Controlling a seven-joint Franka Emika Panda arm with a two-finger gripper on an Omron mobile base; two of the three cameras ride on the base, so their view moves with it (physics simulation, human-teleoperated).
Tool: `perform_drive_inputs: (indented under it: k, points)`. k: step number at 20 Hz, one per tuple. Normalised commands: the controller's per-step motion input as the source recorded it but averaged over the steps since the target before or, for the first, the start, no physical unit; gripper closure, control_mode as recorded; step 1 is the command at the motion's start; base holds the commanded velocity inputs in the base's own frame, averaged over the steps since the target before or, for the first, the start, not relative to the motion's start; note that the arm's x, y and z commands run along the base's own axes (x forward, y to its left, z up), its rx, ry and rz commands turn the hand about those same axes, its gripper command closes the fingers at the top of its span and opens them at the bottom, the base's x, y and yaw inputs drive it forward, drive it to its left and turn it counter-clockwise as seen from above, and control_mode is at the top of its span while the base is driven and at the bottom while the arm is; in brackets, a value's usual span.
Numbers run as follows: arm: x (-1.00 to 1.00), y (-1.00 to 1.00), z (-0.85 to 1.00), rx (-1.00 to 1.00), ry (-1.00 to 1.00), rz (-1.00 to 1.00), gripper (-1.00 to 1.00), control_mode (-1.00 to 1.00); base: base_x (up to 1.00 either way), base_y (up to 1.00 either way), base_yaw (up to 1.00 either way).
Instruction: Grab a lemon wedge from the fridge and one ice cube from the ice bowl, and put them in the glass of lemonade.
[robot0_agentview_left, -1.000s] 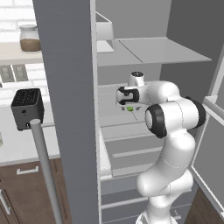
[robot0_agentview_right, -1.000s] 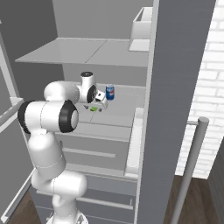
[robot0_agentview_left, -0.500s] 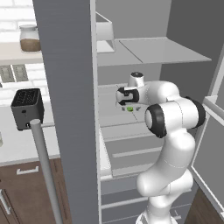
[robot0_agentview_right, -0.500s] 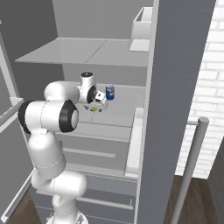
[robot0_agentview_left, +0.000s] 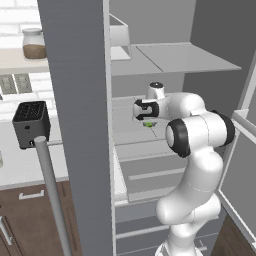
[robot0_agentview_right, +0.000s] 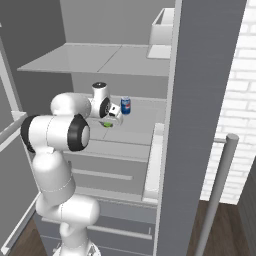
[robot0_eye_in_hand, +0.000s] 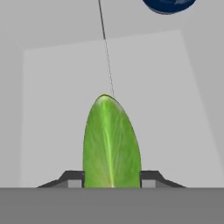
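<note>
The wedge stands between the two fingertips of the gripper, each tip touching a flank, so the jaws are closed on it. It sits low over a pale shelf inside the open fridge. From the left base, the wedge shows as a green speck under the gripper. The right base view adds a blue can on that shelf, just beyond the gripper and wedge. A white bin is fixed to the inside of the fridge door.
</note>
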Motion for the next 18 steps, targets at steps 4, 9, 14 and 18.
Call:
perform_drive_inputs:
  k: [4,9,14,18]
  points:
    - [-0.60,-0.01,0.09,0.00,-0.01,0.00,1.00,-1.00,0.00,0.00,0.00]
    - [-1.00,-0.07,0.16,0.00,-0.02,0.01,1.00,-1.00,0.00,0.00,0.00]
    - [-1.00,-0.02,0.30,0.00,-0.01,0.04,1.00,-1.00,0.00,0.00,0.00]
    - [-1.00,0.05,0.87,0.00,0.00,0.09,1.00,-1.00,0.00,0.00,0.00]
